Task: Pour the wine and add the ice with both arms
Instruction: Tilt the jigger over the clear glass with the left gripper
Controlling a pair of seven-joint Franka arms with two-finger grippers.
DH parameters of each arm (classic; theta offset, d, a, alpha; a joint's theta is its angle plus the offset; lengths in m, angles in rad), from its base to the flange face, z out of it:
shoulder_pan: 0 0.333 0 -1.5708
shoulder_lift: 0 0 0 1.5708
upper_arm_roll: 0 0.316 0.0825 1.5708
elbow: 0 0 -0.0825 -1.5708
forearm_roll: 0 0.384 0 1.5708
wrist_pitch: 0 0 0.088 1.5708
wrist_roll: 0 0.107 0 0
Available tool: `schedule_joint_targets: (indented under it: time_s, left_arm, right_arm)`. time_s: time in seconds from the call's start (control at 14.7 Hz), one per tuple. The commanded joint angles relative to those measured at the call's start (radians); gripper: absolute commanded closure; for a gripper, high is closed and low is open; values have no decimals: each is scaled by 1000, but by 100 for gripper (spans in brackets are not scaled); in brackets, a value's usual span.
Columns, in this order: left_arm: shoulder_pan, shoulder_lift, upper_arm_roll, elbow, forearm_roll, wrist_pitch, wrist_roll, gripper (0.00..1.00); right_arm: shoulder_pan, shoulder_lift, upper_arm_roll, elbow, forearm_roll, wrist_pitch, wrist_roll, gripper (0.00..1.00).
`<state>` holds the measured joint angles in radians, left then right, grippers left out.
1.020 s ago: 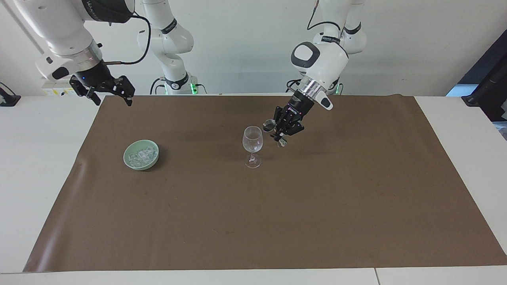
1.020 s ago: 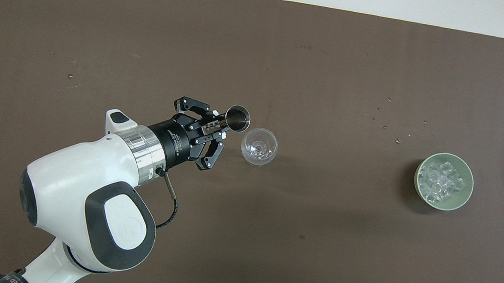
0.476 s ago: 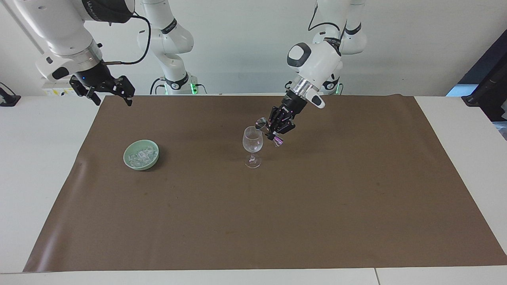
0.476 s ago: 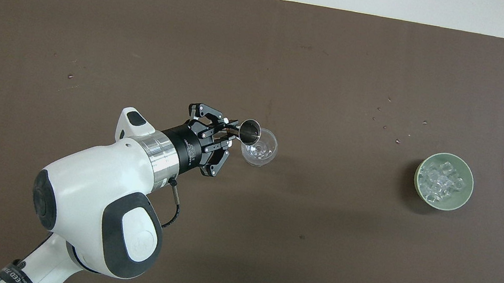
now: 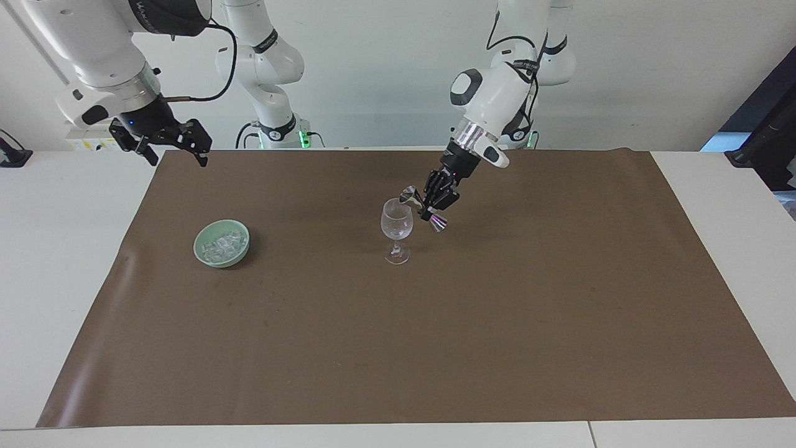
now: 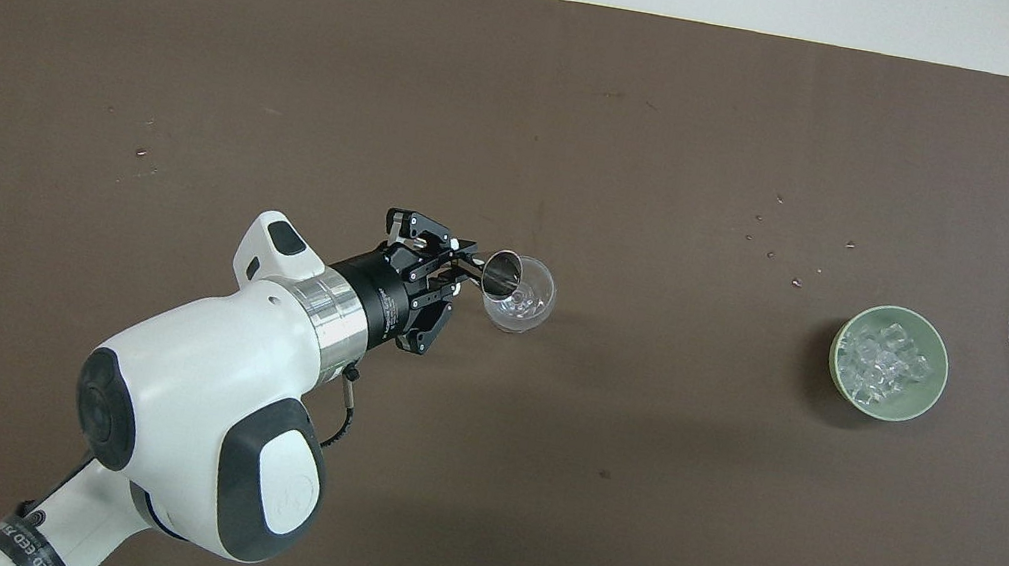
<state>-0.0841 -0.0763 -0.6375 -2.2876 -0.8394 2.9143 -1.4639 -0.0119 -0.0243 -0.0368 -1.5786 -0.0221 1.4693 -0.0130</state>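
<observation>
In the facing view the left gripper [image 5: 429, 202] pinches a steel jigger [image 5: 423, 208], tipped with one mouth at the wine glass [image 5: 396, 227] rim; the ice [image 5: 222, 243] sits in the green bowl [image 5: 205, 254] toward the right arm's end. There the right gripper [image 5: 171, 143] waits aloft with fingers spread. In the overhead view the jigger [image 6: 502, 274] overlaps the wine glass [image 6: 529, 305] rim at the side toward the left arm, its long axis pointing along the gripper's line into the bowl of the glass.

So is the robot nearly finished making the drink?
Not yet. The left gripper holds a metal jigger tipped over the rim of the wine glass, so pouring is in hand. The ice all sits in its green bowl, untouched. The right gripper waits, raised at its end of the table.
</observation>
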Motion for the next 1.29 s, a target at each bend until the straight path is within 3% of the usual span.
schedule_joint_targets:
  time_s: [0.0,1.22]
  left_arm:
    - [-13,-5,4,-13,69,31,-9,100]
    - [9,3,4,-1,417,56,-9,100]
  right_arm:
    - [-13,-16,6,-21,5,11,-13,0]
    - [-13,-17,6,-21,5,11,-13,0]
